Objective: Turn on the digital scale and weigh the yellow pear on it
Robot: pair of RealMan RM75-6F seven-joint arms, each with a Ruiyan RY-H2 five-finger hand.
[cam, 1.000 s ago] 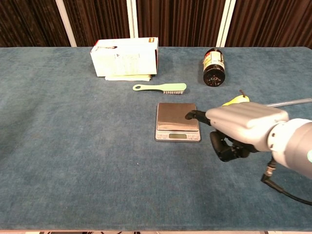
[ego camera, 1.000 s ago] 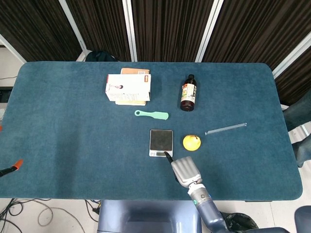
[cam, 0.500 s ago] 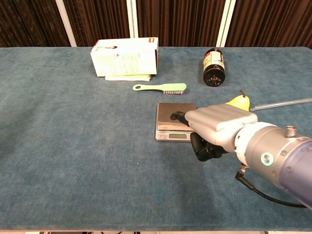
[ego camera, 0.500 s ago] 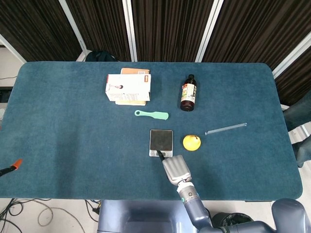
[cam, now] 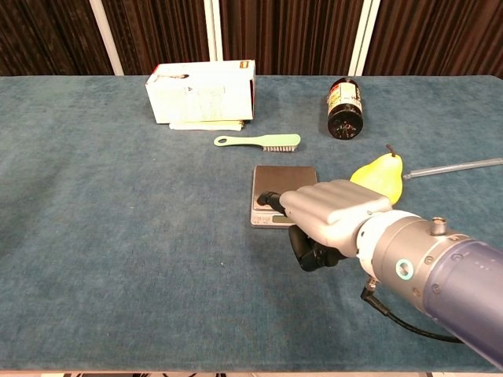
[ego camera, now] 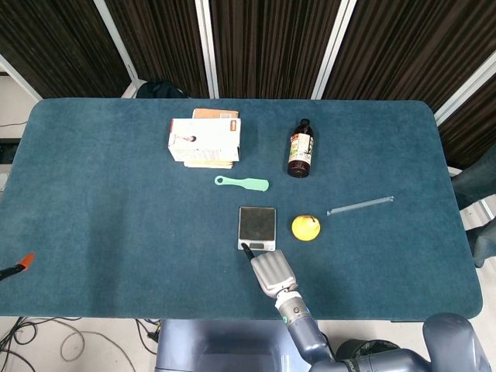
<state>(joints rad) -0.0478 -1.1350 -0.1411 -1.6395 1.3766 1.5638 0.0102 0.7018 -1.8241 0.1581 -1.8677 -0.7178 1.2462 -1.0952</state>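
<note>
The small silver digital scale (ego camera: pixel 257 224) (cam: pixel 283 182) with a dark pan lies mid-table. Just to its right sits the yellow pear (ego camera: pixel 305 227) (cam: pixel 379 174), on the cloth and off the pan. My right hand (ego camera: pixel 268 270) (cam: pixel 330 217) hovers at the scale's near edge, one finger stretched out with its tip at the front left corner by the display strip, the other fingers curled under. It holds nothing. In the chest view the hand hides most of the display. My left hand's red-tipped finger shows at the left edge of the head view.
A white box (ego camera: pixel 204 140) (cam: pixel 201 91) lies at the back left, a dark brown bottle (ego camera: pixel 300 149) (cam: pixel 344 107) at the back right. A green brush (ego camera: pixel 242 183) (cam: pixel 259 142) lies behind the scale. A clear rod (ego camera: pixel 360 205) (cam: pixel 453 166) lies right of the pear.
My right hand has slid leftward along the scale's near edge, its pointing fingertip going from the right side of the scale to the front left corner. Pear and scale have not moved.
</note>
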